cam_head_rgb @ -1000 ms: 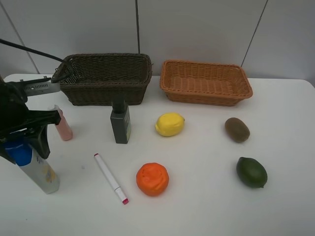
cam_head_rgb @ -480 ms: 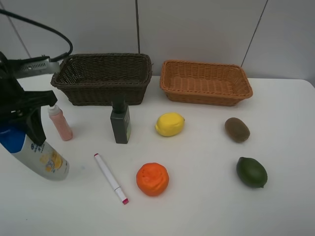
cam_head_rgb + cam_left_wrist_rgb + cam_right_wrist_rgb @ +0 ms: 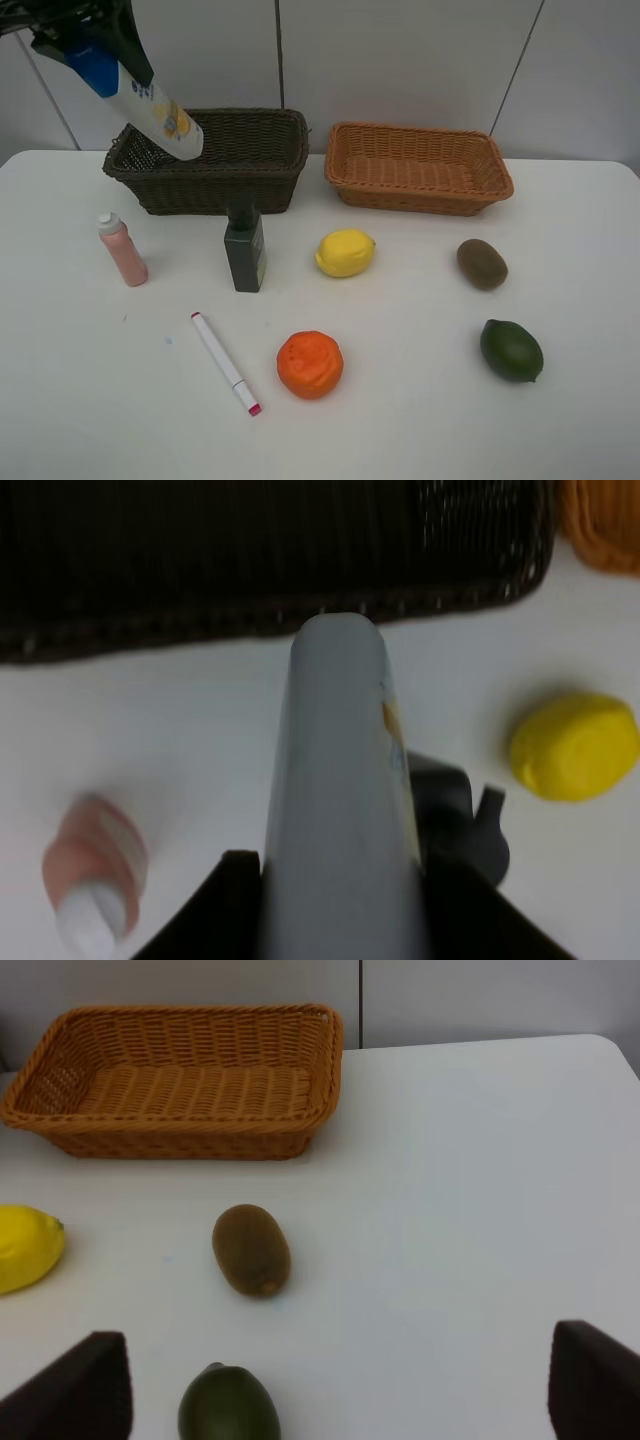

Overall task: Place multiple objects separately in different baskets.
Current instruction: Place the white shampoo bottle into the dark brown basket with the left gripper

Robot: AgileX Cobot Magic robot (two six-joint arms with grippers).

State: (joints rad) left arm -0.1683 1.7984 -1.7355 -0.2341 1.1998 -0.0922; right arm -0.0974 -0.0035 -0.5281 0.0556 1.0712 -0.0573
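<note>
My left gripper (image 3: pixel 100 45) is shut on the blue-capped cream spray bottle (image 3: pixel 160 115), holding it tilted in the air above the left end of the dark brown basket (image 3: pixel 215 192). The left wrist view looks down the bottle (image 3: pixel 340 780) between the fingers, toward the basket (image 3: pixel 200 560). The pink bottle (image 3: pixel 124 250), green pump bottle (image 3: pixel 245 250), marker (image 3: pixel 225 363), lemon (image 3: pixel 345 252), orange (image 3: pixel 310 364), kiwi (image 3: pixel 482 264) and lime (image 3: pixel 511 350) rest on the table. My right gripper (image 3: pixel 335 1390) is open and empty, short of the kiwi (image 3: pixel 251 1250) and lime (image 3: pixel 230 1405).
The orange-tan basket (image 3: pixel 420 195) stands at the back right with nothing in it, beside the dark one. Both baskets sit close to the wall. The white table (image 3: pixel 400 420) carries the loose objects across its middle and front.
My left gripper has lifted the spray bottle off the table's front left and carried it up and back, over the dark basket's left end. Nothing else has moved.
</note>
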